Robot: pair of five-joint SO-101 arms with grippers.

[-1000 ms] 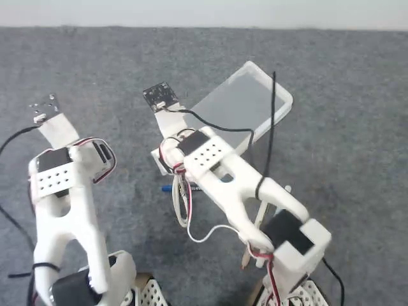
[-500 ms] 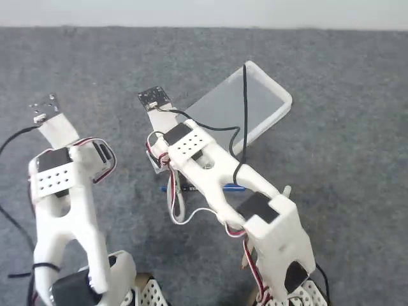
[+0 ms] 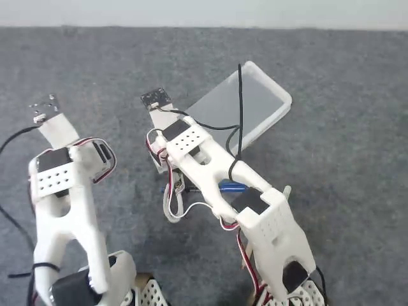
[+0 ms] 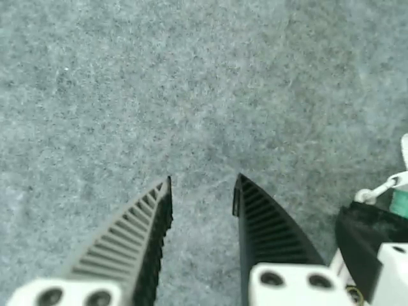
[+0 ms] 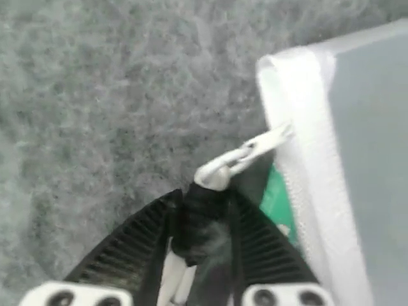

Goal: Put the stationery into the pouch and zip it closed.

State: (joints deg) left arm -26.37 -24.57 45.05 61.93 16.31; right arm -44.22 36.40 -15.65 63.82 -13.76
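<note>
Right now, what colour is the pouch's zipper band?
The zipper band is white, on a frosted clear pouch; best seen in the right wrist view.

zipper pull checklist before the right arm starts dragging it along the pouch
1. Right jaws shut on the zipper pull: ok.
2. Pull sits at the corner of the pouch: ok.
3. Stationery all inside: not ok, a blue pen appears to lie on the carpet outside it.
4. Left jaws bracing the pouch: not ok, open over carpet.
5. Zipper track free of snags: cannot tell.

Blue pen (image 3: 231,186) mostly beneath right arm (image 3: 213,167)
</note>
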